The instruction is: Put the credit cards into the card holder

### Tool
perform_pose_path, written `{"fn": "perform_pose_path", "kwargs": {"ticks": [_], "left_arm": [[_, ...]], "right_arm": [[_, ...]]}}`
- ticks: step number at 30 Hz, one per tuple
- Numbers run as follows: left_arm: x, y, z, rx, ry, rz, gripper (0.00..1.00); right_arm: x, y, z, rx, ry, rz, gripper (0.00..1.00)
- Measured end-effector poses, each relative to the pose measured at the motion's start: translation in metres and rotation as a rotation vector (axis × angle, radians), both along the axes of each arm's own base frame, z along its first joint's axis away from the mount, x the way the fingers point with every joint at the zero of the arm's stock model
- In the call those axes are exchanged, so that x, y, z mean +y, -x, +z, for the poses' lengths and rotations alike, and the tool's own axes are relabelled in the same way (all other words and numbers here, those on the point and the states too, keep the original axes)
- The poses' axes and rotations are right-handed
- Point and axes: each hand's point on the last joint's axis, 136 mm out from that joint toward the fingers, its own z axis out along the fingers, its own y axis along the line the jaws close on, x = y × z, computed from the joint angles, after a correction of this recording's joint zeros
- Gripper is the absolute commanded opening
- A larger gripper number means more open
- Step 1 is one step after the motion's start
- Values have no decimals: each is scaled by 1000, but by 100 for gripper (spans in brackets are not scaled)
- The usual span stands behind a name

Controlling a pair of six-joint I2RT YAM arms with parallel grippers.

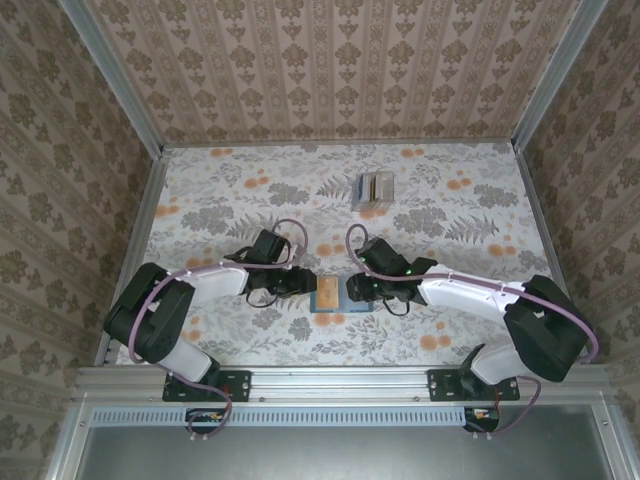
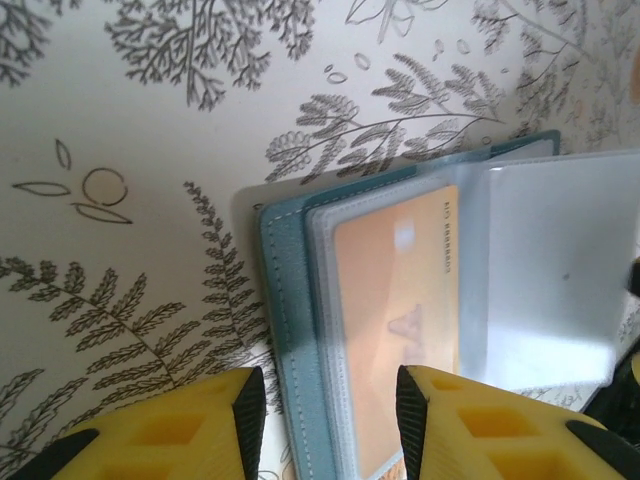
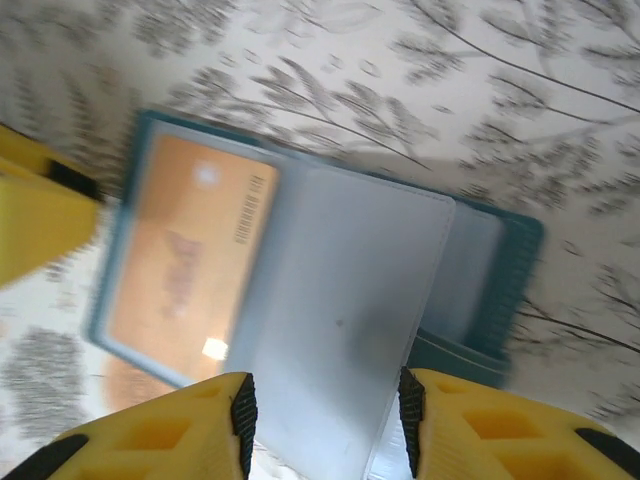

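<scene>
Left gripper (image 2: 330, 430): my yellow fingers are spread, one on each side of the teal cover's stitched edge, gripping nothing.
Card holder (image 2: 285, 300): it lies open and flat on the table (image 1: 230, 200), near the middle of the near edge, between my two grippers.
Orange card (image 2: 395, 320): it sits inside a clear pocket on the holder's left half.
Clear sleeve (image 3: 340, 330): it is raised off the holder, tilted, and runs down into my right fingers' gap.
Right gripper (image 3: 322, 430): my fingers stand apart with the sleeve between them; I cannot tell whether they pinch it.
Credit cards (image 1: 374, 190): a small stack well apart from the holder, toward the far edge, right of the middle.
</scene>
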Motion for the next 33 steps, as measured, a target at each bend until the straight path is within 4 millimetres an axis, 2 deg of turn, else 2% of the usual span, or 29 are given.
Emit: {"fn": "perform_pose_path", "kwargs": {"ticks": [5,8,12,19,26,29,31,33], "left_arm": [[2,1,-2,6,-12,4,42],[3,1,-3,7,-20,7,42],[4,1,-4,9,-23,8,42],[4,1,-3,5,-23,8,42],[7,6,-1,7,-31,-11,42],[9,8,7,-1,-23,-17,42],[12,8,12,-8,-12,-19,42],[13,9,14,-3,-6,-23,42]], "right_arm": [[-16,6,-20,14,149,7,50],[-22,5,-25,8,212,8,48],[-30,1,-20,-24,273,32,50],[-29,-2,-9,-76,270,154,50],[-2,-6,-2,-145,226,413,51],[9,-14,16,-189,273,584,51],[10,-18,26,-218,316,679,52],[1,-18,28,-213,367,766,55]]}}
